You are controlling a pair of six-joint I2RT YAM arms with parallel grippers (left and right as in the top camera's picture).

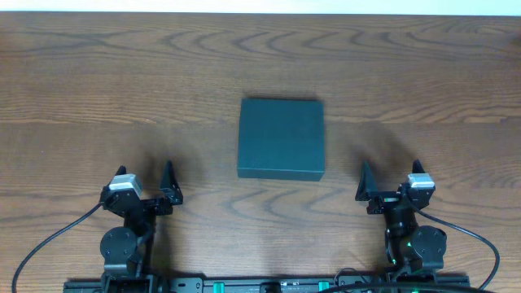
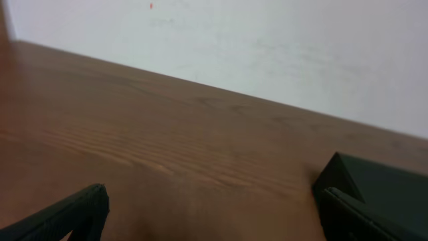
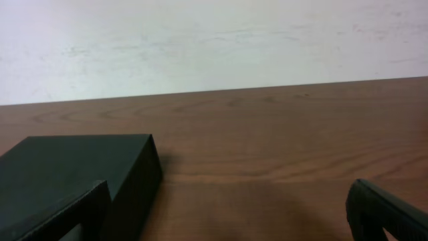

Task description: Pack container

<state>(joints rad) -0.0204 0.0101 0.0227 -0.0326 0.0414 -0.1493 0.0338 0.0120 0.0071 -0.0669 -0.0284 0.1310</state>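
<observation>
The container (image 1: 282, 138) is a dark teal-green square box. It sits shut and flat on the wooden table, at the middle. My left gripper (image 1: 146, 183) is open and empty at the front left, well apart from the box. My right gripper (image 1: 391, 183) is open and empty at the front right, also apart from it. In the left wrist view the container's corner (image 2: 394, 182) shows at the far right, beyond the open fingers (image 2: 214, 224). In the right wrist view the container (image 3: 73, 161) lies at the left, ahead of the open fingers (image 3: 227, 221).
The brown wooden table (image 1: 98, 73) stretches around the box on all sides. A white wall (image 3: 214, 40) stands behind its far edge. Black cables (image 1: 49, 236) run from both grippers to the front edge.
</observation>
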